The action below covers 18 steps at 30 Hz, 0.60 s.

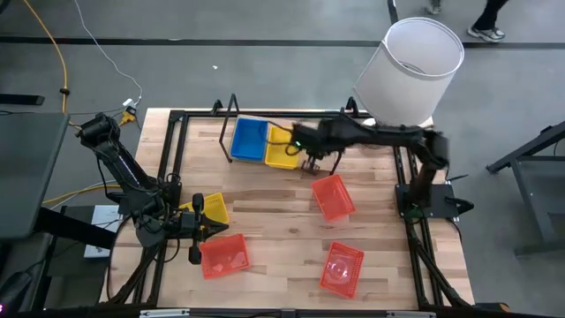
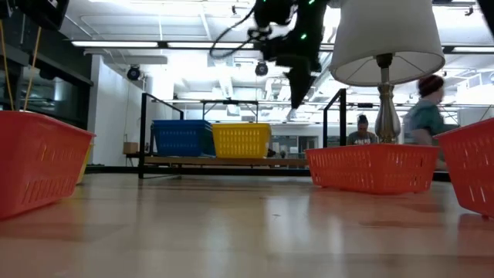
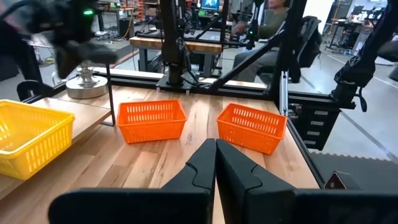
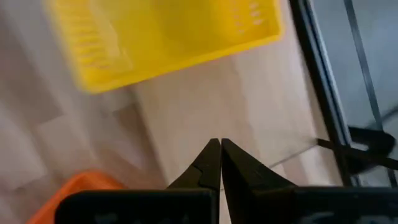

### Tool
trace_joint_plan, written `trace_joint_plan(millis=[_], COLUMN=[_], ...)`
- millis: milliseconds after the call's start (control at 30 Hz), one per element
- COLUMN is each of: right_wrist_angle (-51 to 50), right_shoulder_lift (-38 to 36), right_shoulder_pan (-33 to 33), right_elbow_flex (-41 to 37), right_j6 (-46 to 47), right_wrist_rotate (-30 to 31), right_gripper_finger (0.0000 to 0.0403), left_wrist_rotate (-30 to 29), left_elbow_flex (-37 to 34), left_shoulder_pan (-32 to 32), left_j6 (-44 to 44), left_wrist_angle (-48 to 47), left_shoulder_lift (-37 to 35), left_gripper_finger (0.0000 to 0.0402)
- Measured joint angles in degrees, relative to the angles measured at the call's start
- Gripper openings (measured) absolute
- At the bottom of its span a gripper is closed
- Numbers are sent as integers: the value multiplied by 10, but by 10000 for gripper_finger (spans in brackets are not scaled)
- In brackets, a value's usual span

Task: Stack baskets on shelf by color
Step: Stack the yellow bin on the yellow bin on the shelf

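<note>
One yellow basket point(image 4: 163, 38) just beyond closed right jaws, untouched

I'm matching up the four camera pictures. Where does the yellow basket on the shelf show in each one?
High view: the yellow basket on the shelf sits at the table's far edge, right of the blue basket.
Low view: centre background, again right of the blue one.
Left wrist view: at the left edge.
Right wrist view: likely the blurred yellow basket beyond the shut jaws.
Shared landmark: the blue basket, in the first two.
</note>
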Motion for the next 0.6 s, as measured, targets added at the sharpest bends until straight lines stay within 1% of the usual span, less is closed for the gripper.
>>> trace_joint_plan(millis=[100, 167, 267, 333, 367, 400, 467, 500, 600], right_wrist_angle=[121, 227, 439, 608, 684, 755, 831, 843, 826], right_shoulder_lift=[-74, -131, -198, -219, -220, -217, -201, -190, -144], right_shoulder_pan=[35, 62, 110, 146, 165, 183, 212, 223, 245], right_elbow_flex=[-118, -213, -345, -413, -439, -459, -474, -471, -432], right_j6=[15, 44, 105, 151, 165, 170, 170, 169, 155], right_wrist_rotate=[-18, -51, -109, -133, -134, -132, -112, -98, -62], right_gripper_finger=[0, 0, 0, 0, 0, 0, 0, 0, 0], left_wrist_rotate=[0, 0, 0, -3, -7, -10, -14, -13, -7], left_elbow_flex=[0, 0, 0, 0, 0, 0, 0, 0, 0], left_shoulder_pan=[0, 0, 0, 0, 0, 0, 0, 0, 0], left_j6=[0, 0, 0, 0, 0, 0, 0, -2, -28], left_wrist_angle=[0, 0, 0, 0, 0, 1, 2, 5, 5], left_shoulder_lift=[0, 0, 0, 0, 0, 0, 0, 0, 0], left_gripper_finger=[0, 0, 0, 0, 0, 0, 0, 0, 0])
